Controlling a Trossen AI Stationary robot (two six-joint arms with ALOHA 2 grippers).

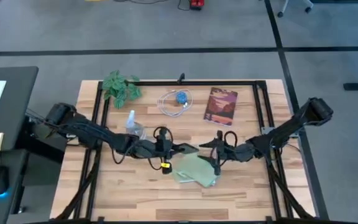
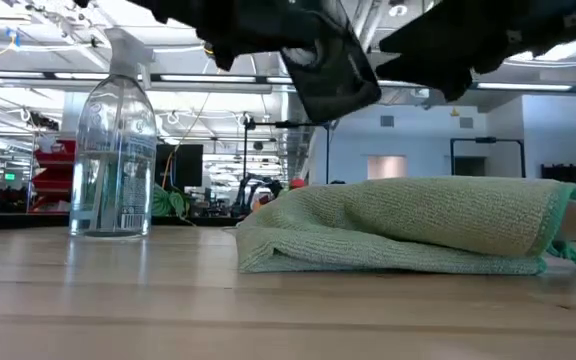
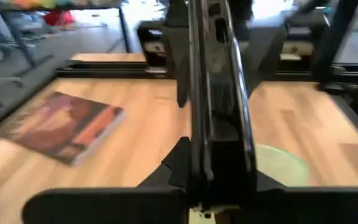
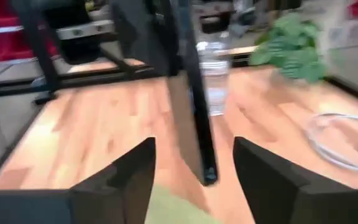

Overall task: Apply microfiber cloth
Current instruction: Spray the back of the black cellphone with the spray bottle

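The microfiber cloth (image 1: 195, 169) lies folded on the wooden table, pale green, also seen in the low view (image 2: 418, 230). Above its left part hangs a black phone (image 1: 186, 149), held by my left gripper (image 1: 166, 149), which comes in from the table's left. In the low view the phone (image 2: 336, 75) is clear of the cloth. My right gripper (image 1: 218, 151) stands open just right of the phone, above the cloth's right part. Its two fingers (image 4: 135, 174) point at the phone's free end (image 4: 194, 124) and touch nothing. My left gripper pinches the phone's left end (image 3: 219, 168) between its two fingers, coming level from the table's left and lying along the phone. The phone stands on edge, its free end pointing toward the right gripper. It is lifted clear above the cloth.
A clear spray bottle (image 1: 132, 123) stands just behind the left gripper. At the far side are a leafy plant (image 1: 120, 87), a coiled cable with a blue piece (image 1: 176, 101) and a book (image 1: 221, 106). Black frame rails (image 1: 263, 102) run along the table's sides.
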